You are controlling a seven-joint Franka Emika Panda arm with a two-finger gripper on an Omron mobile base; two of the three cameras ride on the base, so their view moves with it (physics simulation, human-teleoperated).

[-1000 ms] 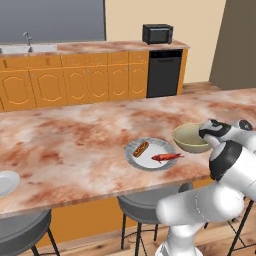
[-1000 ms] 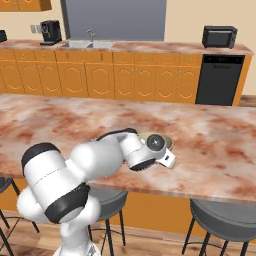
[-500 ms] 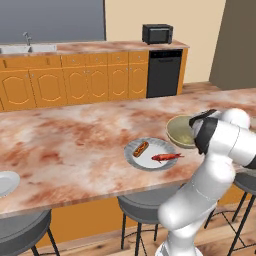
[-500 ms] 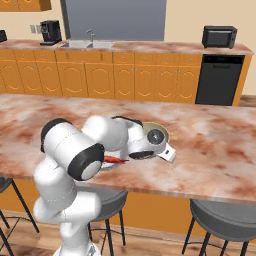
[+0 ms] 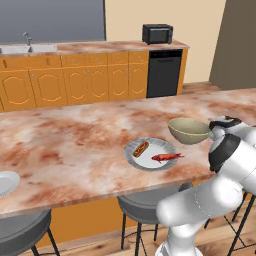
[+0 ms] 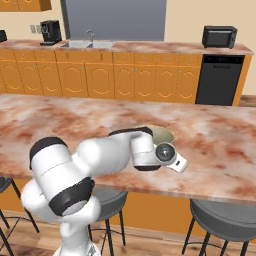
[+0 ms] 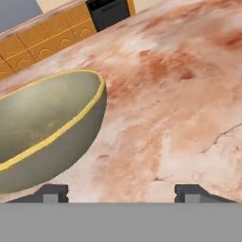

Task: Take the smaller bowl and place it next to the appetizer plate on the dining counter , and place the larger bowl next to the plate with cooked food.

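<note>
The larger bowl (image 5: 189, 131), deep and olive-grey with a yellow rim, is tilted, not yet settled level on the dining counter (image 5: 75, 145), just right of the plate with cooked food (image 5: 152, 153), which holds a sausage and a red piece. My gripper (image 5: 216, 126) is right beside the bowl on its right, open, holding nothing. In the hand view the bowl (image 7: 45, 127) takes up the left side, and the gripper (image 7: 120, 191) has its tips spread wide over bare marble. From the right base view the bowl (image 6: 161, 134) peeks out behind my forearm. The smaller bowl is out of view.
A pale plate (image 5: 5, 182) is cut off by the left edge of the left base view. Grey stools (image 5: 142, 206) (image 6: 225, 216) stand under the near edge. Behind are orange wall cabinets (image 5: 85, 80), a dishwasher (image 5: 163, 74), a microwave (image 5: 157, 33) and a sink (image 6: 90, 44).
The jaws have opened and let go of the larger bowl, which has not yet settled level on the counter. The hand has drawn back a little to the bowl's right.
</note>
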